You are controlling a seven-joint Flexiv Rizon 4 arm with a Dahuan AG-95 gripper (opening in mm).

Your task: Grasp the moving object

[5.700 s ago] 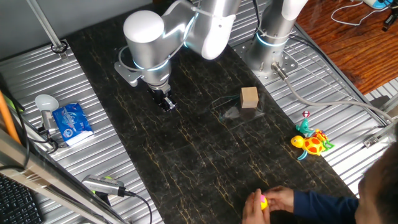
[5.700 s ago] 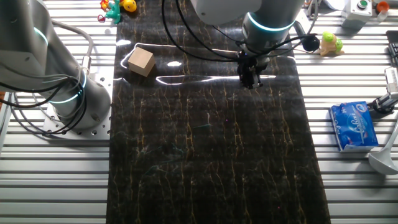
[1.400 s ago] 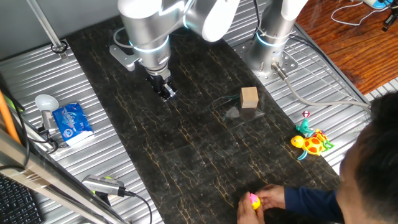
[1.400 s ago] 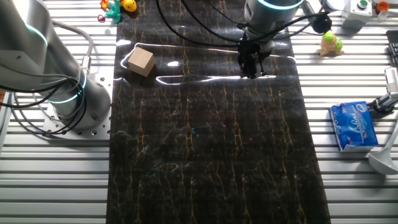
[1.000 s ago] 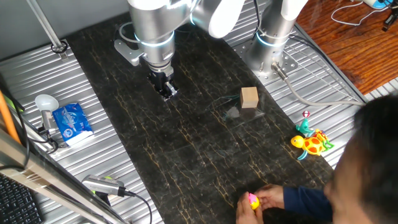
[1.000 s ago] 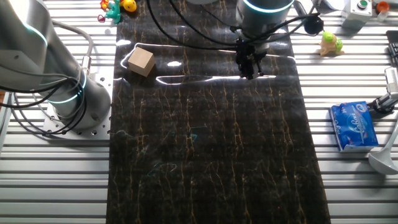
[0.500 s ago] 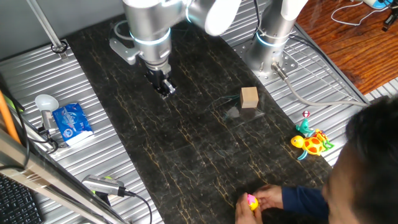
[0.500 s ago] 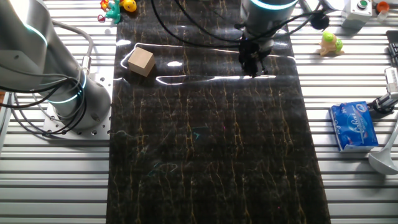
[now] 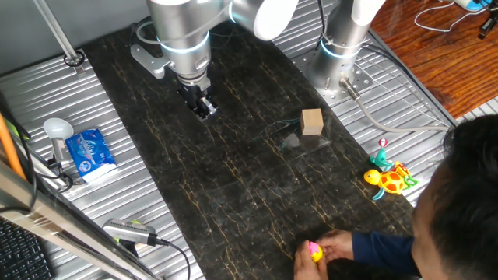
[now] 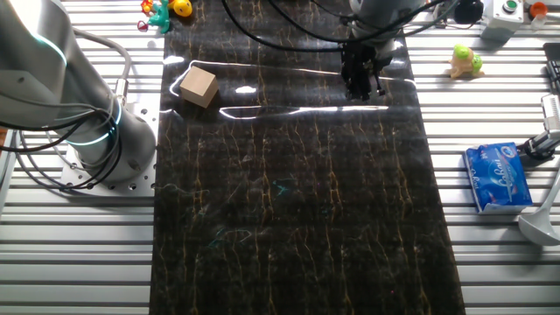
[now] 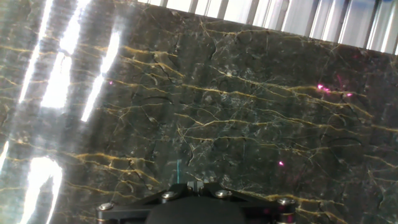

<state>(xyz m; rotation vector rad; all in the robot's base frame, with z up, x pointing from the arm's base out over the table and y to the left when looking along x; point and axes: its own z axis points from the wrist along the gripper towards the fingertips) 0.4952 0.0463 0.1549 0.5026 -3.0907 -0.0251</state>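
We see the gripper (image 9: 204, 108) upper centre-left of frame, hovering over the dark mat (image 9: 257, 179), fingers look together, holding nothing. The pink-and-yellow toy (image 9: 314, 251) sits bottom centre, held in a person's hand (image 9: 331, 250), well apart.

Hand (image 9: 205, 108) farther from cube (image 9: 312, 121)

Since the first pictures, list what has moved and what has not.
The gripper rose straight up, away from the person's hand, which shifted slightly with the pink-and-yellow toy. Nothing was grasped. Wooden cube, turtle toy and tissue pack stayed put.
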